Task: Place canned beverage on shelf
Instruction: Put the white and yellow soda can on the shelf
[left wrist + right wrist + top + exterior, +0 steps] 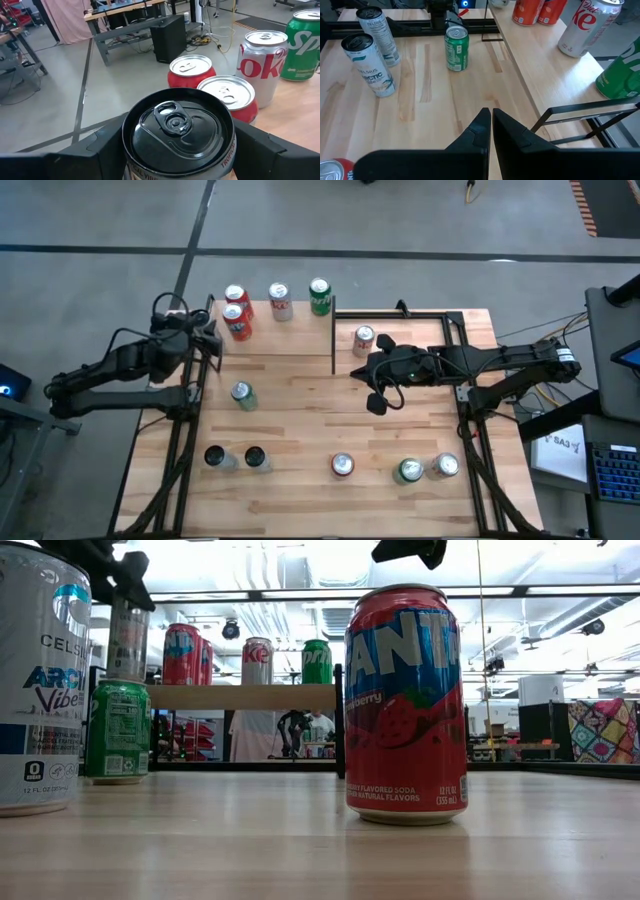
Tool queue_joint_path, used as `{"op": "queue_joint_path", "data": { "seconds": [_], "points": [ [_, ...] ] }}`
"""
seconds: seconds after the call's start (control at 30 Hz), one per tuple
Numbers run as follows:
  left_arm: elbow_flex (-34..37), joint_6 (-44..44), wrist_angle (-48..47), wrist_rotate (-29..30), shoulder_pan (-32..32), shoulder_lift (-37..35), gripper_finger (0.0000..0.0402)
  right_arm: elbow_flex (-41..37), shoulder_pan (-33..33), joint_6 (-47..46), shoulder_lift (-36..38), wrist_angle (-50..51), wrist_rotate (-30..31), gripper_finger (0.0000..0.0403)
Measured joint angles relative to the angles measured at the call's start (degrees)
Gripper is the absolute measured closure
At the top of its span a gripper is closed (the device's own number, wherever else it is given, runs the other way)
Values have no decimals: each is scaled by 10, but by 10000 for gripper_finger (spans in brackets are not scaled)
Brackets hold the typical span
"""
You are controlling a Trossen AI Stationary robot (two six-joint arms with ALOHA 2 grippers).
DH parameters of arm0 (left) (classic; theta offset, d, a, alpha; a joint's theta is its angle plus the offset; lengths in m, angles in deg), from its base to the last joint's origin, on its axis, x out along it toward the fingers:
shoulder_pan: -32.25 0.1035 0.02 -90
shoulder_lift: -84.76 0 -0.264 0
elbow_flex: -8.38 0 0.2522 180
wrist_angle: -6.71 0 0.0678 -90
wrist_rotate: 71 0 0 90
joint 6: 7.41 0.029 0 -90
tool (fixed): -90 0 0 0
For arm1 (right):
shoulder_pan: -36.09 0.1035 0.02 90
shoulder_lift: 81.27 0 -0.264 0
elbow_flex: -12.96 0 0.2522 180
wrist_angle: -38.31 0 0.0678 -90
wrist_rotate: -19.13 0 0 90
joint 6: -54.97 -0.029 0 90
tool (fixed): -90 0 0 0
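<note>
In the high view, the left hand (207,333) is hanging at the upper left of the frame, at the left end of the shelf (275,336). Its wrist view shows it gripping a black-topped can (177,132) between its two fingers (272,152), which are pressing on both sides of the can. This held can is just beside two red cans (236,313) that are standing close together on the shelf. In the left wrist view these red cans (210,82) are sitting directly behind the held can, and they are standing in the way on that side.

Further along the shelf, toward the right in the high view, a Diet Coke can (281,301) and a green Sprite can (319,296) are standing upright.

The right hand (372,387) is waiting over the table (300,480) right of the middle of the high view, and its fingers are closed together with nothing between them. A silver-topped can (363,340) is standing near it, just above it in the frame.

On the table, a small green can (241,395) is standing alone at the centre left. Two tall Celsius cans (234,458) are standing side by side at the lower left. At the bottom, a red Fanta can (343,466) is standing in the middle, and another green can (408,471) and a silver can (444,467) are standing together to its right.
</note>
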Motion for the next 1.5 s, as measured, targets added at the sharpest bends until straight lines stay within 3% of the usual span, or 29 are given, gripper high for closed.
{"op": "queue_joint_path", "data": {
  "seconds": [0.6, 1.13, 1.37, 1.5],
  "points": [
    [20, 4, 2, 6, 0, -3, 137, 0, 0, -12, 0, 0, 0, 394],
    [16, 13, 3, 27, 0, -3, 73, 0, 3, -10, 0, 0, 0, 394],
    [-13, 29, 4, 24, 0, -3, 71, 0, 3, -14, 0, 0, 0, 394],
    [-38, 29, 4, -10, 0, -3, 71, 0, 3, -16, 0, 0, 0, 394]
  ]
}}
